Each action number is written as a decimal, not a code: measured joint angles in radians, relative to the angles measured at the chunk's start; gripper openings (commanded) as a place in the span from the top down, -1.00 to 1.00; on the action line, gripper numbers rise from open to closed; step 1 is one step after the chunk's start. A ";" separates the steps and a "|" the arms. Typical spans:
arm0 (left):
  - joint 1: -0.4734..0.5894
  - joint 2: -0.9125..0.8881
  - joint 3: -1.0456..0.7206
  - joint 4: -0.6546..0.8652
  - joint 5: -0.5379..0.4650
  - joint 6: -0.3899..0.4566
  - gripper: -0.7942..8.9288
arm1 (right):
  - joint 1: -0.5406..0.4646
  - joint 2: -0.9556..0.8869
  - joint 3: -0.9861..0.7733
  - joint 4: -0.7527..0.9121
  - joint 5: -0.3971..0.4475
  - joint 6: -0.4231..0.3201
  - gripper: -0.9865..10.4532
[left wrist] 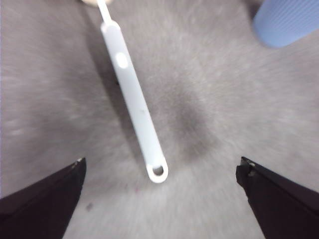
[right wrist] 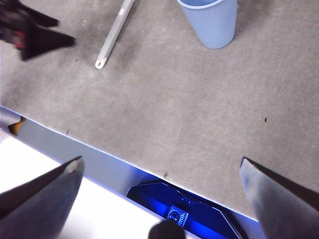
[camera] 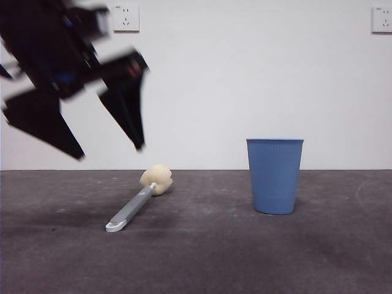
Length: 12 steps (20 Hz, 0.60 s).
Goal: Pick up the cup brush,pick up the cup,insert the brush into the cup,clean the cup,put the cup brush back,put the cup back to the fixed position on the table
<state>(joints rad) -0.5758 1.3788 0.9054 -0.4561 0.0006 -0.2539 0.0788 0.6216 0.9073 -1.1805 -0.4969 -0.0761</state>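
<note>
The cup brush (camera: 131,208) lies flat on the table (camera: 202,257), its cream sponge head (camera: 156,179) pointing away and its white tip nearest the camera. The blue ribbed cup (camera: 274,176) stands upright to its right, apart from it. My left gripper (camera: 109,152) hangs open and empty above and left of the brush. In the left wrist view the brush handle (left wrist: 132,94) lies between the open jaws of the left gripper (left wrist: 159,199), with the cup (left wrist: 289,20) at the edge. My right gripper (right wrist: 159,199) is open and empty over the table's front edge, far from the cup (right wrist: 209,22) and the brush (right wrist: 114,35).
A white wall with two sockets (camera: 125,18) stands behind the table. In the right wrist view, the table's front edge (right wrist: 99,154) runs across, with a blue-lit device (right wrist: 174,209) below it. The left gripper (right wrist: 30,30) also shows there.
</note>
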 measured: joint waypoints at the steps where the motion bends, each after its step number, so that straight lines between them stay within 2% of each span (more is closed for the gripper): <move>1: -0.010 0.046 0.005 0.024 -0.020 -0.010 -0.25 | 0.000 0.000 0.000 0.000 0.000 0.001 -0.27; 6: -0.023 0.230 0.058 0.076 -0.098 -0.028 -0.25 | 0.000 0.000 0.000 0.000 0.000 0.002 -0.27; 9: -0.023 0.277 0.065 0.093 -0.147 -0.028 -0.25 | 0.000 0.000 0.000 0.000 0.000 0.007 -0.27; 12: -0.023 0.312 0.065 0.104 -0.153 -0.032 -0.25 | 0.000 0.000 0.000 0.000 0.000 0.009 -0.27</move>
<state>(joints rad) -0.5983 1.6905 0.9707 -0.3519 -0.1520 -0.2863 0.0788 0.6216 0.9073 -1.1805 -0.4965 -0.0669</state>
